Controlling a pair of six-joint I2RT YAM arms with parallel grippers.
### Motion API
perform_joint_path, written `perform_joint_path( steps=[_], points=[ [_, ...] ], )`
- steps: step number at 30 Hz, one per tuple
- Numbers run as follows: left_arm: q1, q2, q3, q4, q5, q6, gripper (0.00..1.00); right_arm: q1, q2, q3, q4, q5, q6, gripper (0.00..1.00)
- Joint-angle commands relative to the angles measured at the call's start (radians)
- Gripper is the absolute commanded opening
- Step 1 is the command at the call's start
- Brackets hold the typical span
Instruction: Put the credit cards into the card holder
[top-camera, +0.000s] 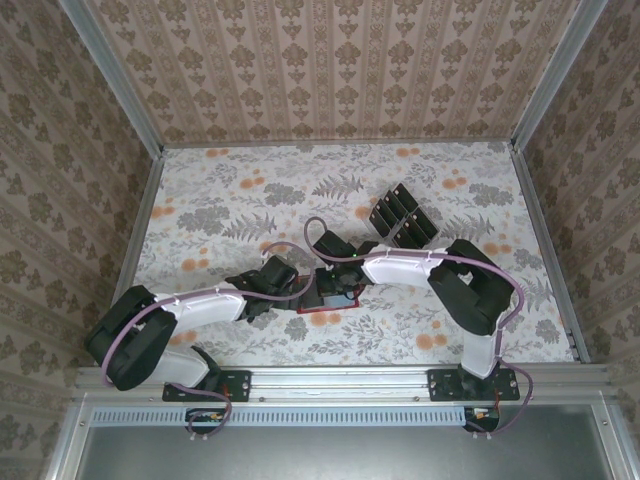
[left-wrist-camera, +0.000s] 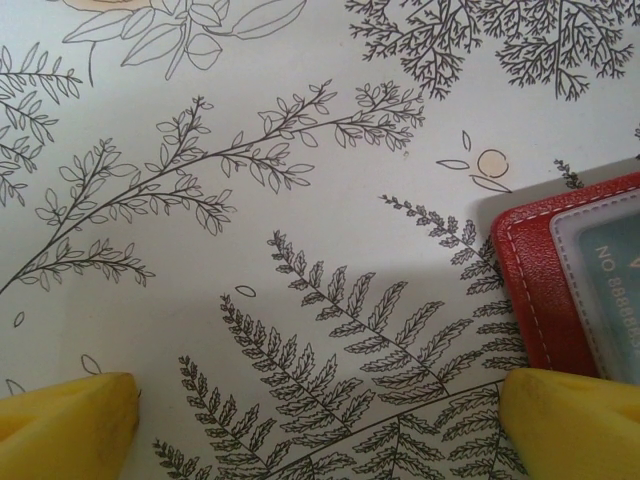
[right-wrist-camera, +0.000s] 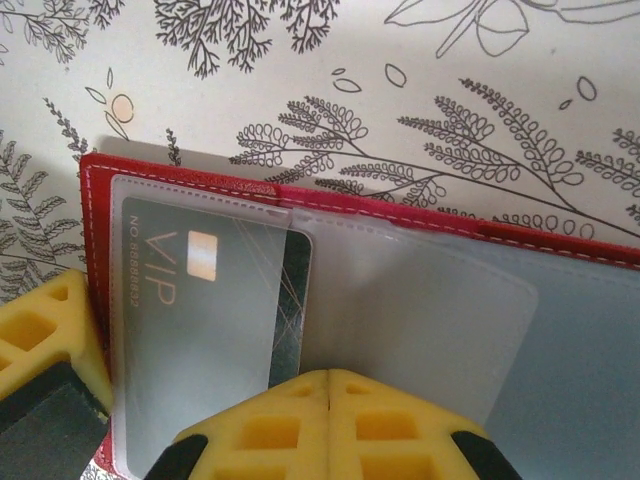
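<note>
Cards (top-camera: 404, 216) lie far-right of the holder (left-wrist-camera: 525, 290), nearer your right gripper (right-wrist-camera: 330, 385), which is closed over its sleeves (right-wrist-camera: 420, 330), hold uncertain; left gripper (left-wrist-camera: 320, 420) gapes empty beside the holder.

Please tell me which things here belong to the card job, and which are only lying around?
For the job: red card holder, lying open; VIP card in its clear sleeve; loose black credit cards farther back; right gripper, shut at the sleeves; left gripper, open beside the holder.
Only there: floral table cover; wallpapered walls; metal rail.
</note>
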Motion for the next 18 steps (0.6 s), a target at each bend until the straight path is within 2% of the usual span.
perform_joint_path(
  steps=[1, 9, 18],
  points=[
    [0.001, 0.078, -0.020, 0.092, 0.073, 0.014, 1.00, 0.013, 0.012, 0.019, -0.045, -0.012, -0.026, 0.08],
    [0.000, 0.076, -0.019, 0.090, 0.070, 0.014, 1.00, -0.028, -0.076, -0.084, -0.037, 0.025, -0.022, 0.08],
    [0.001, 0.078, -0.016, 0.080, 0.066, 0.015, 1.00, -0.077, -0.086, -0.120, -0.071, 0.051, -0.056, 0.08]
  ],
)
